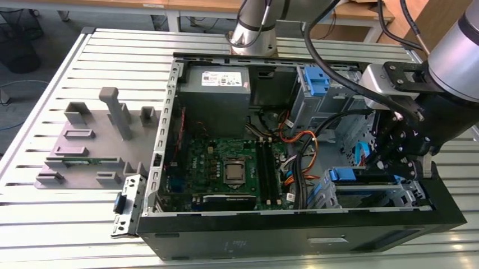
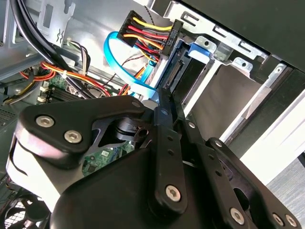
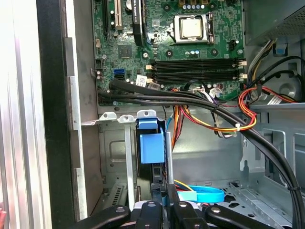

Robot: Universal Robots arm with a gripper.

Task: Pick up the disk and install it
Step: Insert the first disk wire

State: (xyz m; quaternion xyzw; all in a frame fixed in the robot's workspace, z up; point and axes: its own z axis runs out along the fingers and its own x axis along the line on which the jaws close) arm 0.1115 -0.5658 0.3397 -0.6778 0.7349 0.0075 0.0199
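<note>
Here the disk [image 3: 151, 148] sits edgewise between close bay rails [image 3: 127, 157].

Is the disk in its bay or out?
In: the disk stands on edge between the bay's metal rails, with the end effector at its near end.

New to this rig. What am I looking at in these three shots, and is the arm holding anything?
It is one robot arm working inside an open computer case that lies on a slatted metal table. The exterior view comes from a camera off the arm. The two wrist views come from cameras riding on the arm, looking past its black gripper into the case. The gripper is down in the drive bay at the exterior view's right, at the disk, which stands edge-up in a slot with its blue carrier showing. Whether the gripper grips the disk is not visible. Nearby are the green motherboard and a grey fixture on the table.
</note>
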